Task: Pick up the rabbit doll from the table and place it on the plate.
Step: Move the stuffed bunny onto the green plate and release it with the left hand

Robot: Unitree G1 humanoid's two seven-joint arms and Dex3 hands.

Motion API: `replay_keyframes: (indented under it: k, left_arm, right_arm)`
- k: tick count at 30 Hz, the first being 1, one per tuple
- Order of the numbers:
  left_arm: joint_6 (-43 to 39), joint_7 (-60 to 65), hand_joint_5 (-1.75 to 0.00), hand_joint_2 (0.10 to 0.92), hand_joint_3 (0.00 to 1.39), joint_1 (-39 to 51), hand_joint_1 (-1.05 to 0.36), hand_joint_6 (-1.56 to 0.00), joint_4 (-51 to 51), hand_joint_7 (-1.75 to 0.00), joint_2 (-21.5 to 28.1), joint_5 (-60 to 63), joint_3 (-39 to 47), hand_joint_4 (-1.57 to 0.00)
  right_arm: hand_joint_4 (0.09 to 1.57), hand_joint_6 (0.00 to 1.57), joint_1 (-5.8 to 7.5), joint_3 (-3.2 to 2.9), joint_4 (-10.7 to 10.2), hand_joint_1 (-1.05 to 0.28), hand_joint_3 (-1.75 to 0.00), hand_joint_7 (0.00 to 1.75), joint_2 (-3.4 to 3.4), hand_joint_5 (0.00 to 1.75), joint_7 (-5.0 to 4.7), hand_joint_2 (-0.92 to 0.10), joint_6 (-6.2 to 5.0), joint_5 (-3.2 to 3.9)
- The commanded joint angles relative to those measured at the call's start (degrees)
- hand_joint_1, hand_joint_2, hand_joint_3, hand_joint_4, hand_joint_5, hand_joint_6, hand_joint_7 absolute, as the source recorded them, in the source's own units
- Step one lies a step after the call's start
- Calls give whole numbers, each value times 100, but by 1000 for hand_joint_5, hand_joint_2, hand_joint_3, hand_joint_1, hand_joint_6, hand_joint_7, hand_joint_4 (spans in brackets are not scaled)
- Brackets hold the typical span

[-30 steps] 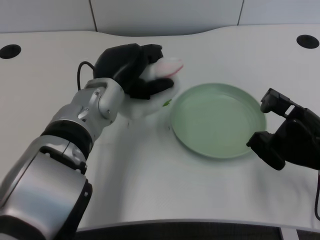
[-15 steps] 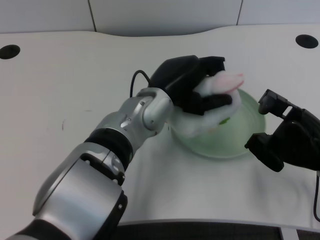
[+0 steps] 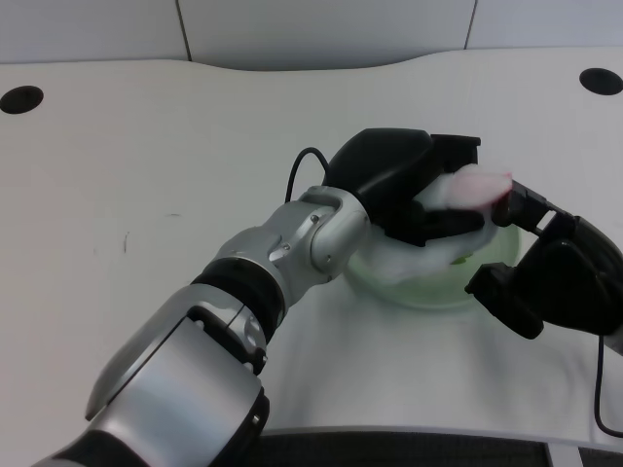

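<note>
over the round green plate (image 3: 419, 292), the left hand (image 3: 409, 185) grips the soft white rabbit doll (image 3: 458, 209).

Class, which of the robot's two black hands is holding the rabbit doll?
The left hand, reaching over the green plate, grips the rabbit doll; the right hand holds nothing.

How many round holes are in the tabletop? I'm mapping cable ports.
2: one hole at the far left edge, another at the far right. The arms may hide others.

White table (image 3: 146, 146) w/ two black holes (image 3: 20, 98) at far corners, grey wall panels (image 3: 321, 29) behind.
</note>
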Motion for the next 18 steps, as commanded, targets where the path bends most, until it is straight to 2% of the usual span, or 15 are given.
replay_keyframes:
  k: [1, 2, 3, 4, 5, 6, 7, 8, 9, 10, 11, 15, 18]
  left_arm:
    - [132, 292, -1746, 921, 742, -106, -649, -733, 4, -1746, 41, 201, -166, -978]
    - [155, 341, -1746, 921, 746, -107, -652, -722, 5, -1746, 45, 233, -198, -959]
    - [237, 264, -1671, 921, 767, -133, -680, -625, 17, -1640, 77, 322, -286, -829]
    - [313, 168, -1492, 921, 815, -160, -746, -510, 29, -1324, 113, 409, -375, -588]
    - [367, 103, -1241, 921, 844, -178, -801, -433, 37, -966, 139, 469, -439, -409]
    - [417, 7, -1092, 921, 859, -194, -829, -413, 44, -745, 172, 510, -484, -327]
    - [440, -44, -833, 921, 857, -200, -894, -278, 44, -463, 189, 522, -501, -138]
    - [454, -78, -740, 921, 856, -202, -918, -236, 42, -360, 199, 524, -509, -75]
    - [503, -97, -693, 921, 856, -214, -930, -215, 41, -305, 224, 564, -551, -42]
    - [537, -99, -406, 921, 857, -222, -999, -103, 38, -187, 242, 593, -582, -17]
    - [560, -101, -289, 921, 857, -228, -1023, -62, 36, -143, 254, 611, -606, -8]
    - [563, -146, -49, 921, 880, -230, -1047, -5, 28, -24, 310, 600, -608, 1]
    - [504, -276, -8, 921, 881, -200, -1048, 0, 26, -2, 345, 478, -492, 1]
  right_arm:
    - [1089, 891, -20, -1, -12, -593, -5, 1746, -54, 1746, 49, -865, 44, 38]
    - [1091, 892, -21, -2, -11, -596, -3, 1746, -57, 1746, 49, -863, 54, 38]
    - [1094, 893, -14, -9, -14, -599, -3, 1746, -54, 1746, 55, -864, 40, 45]
    - [1095, 894, -6, -13, -19, -602, -5, 1746, -54, 1746, 52, -867, 28, 46]
    - [1097, 899, 0, -15, -23, -605, -3, 1746, -54, 1746, 49, -865, 19, 47]
    - [1099, 902, 4, -15, -29, -608, -3, 1746, -56, 1746, 46, -864, 18, 47]
    - [1096, 899, 6, -15, -33, -600, -5, 1746, -58, 1746, 43, -869, 20, 46]
    - [1094, 897, 7, -15, -35, -597, -6, 1746, -59, 1746, 43, -870, 21, 46]
    - [1092, 896, 8, -22, -32, -595, -6, 1746, -55, 1746, 56, -870, 5, 53]
    - [1088, 888, 10, -28, -32, -591, -9, 1746, -53, 1746, 59, -877, -10, 57]
    - [1086, 881, 12, -32, -31, -590, -9, 1746, -51, 1746, 61, -878, -20, 59]
    - [1087, 888, 5, -20, -31, -581, -12, 1746, -58, 1746, 32, -889, -12, 40]
    - [1091, 905, 23, -11, -48, -593, -14, 1746, -60, 1746, 5, -895, -120, 19]
